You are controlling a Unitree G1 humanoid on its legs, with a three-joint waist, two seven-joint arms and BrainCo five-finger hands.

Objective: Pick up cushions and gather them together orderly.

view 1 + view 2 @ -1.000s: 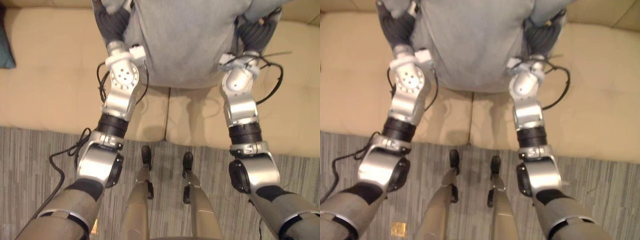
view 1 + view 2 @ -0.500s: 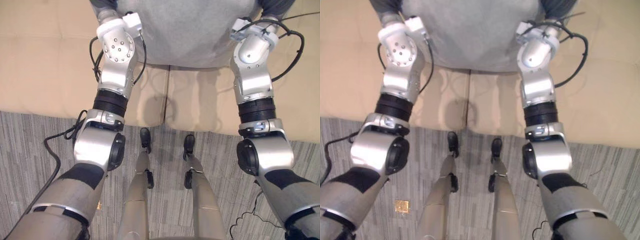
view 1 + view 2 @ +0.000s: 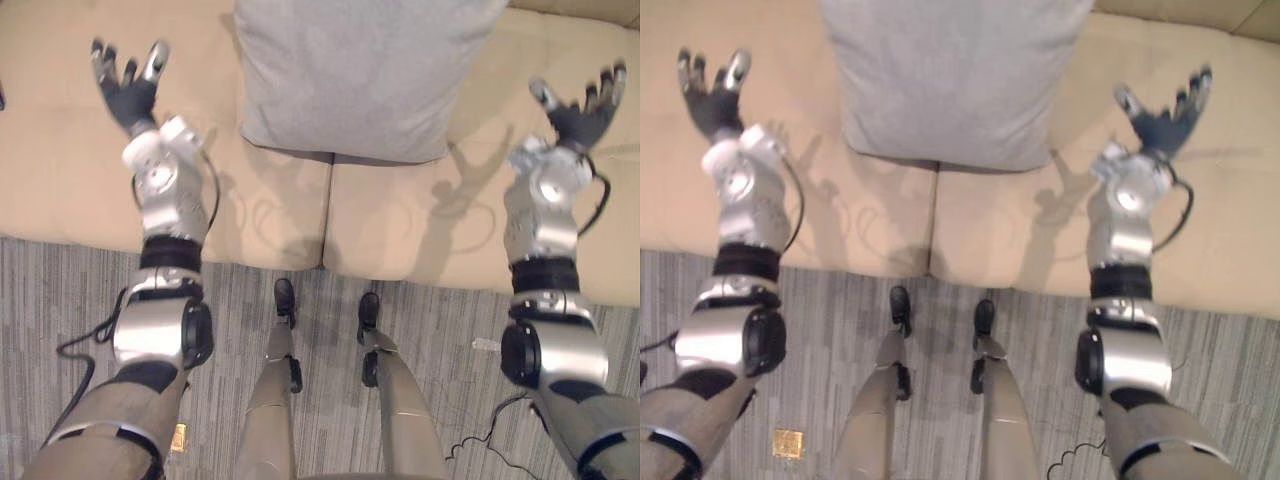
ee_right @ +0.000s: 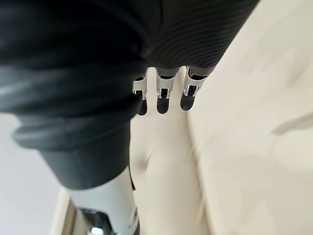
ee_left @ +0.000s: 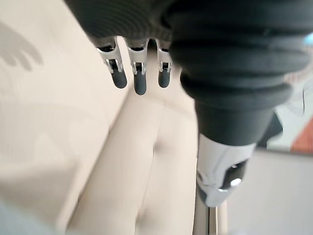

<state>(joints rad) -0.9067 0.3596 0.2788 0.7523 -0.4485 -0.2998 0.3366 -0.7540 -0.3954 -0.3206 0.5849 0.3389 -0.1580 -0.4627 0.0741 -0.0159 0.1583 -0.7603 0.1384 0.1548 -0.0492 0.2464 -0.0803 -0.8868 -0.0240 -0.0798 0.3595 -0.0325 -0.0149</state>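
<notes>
Small gold square (image 3: 787, 443) on striped grey carpet (image 3: 60, 300), near left; any print too small to tell. Grey cushion (image 3: 365, 75): plain, squarish, flat on beige sofa (image 3: 60, 190), lying across seam between two seat pads. Left hand (image 3: 130, 98) and right hand (image 3: 578, 120) flank cushion, well apart from it, fingers spread wide, holding nothing. Broad seat surface shows either side of cushion.

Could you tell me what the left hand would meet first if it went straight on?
Probably the beige sofa, near its back; the left hand points past the grey cushion. Depth is unclear.
</notes>
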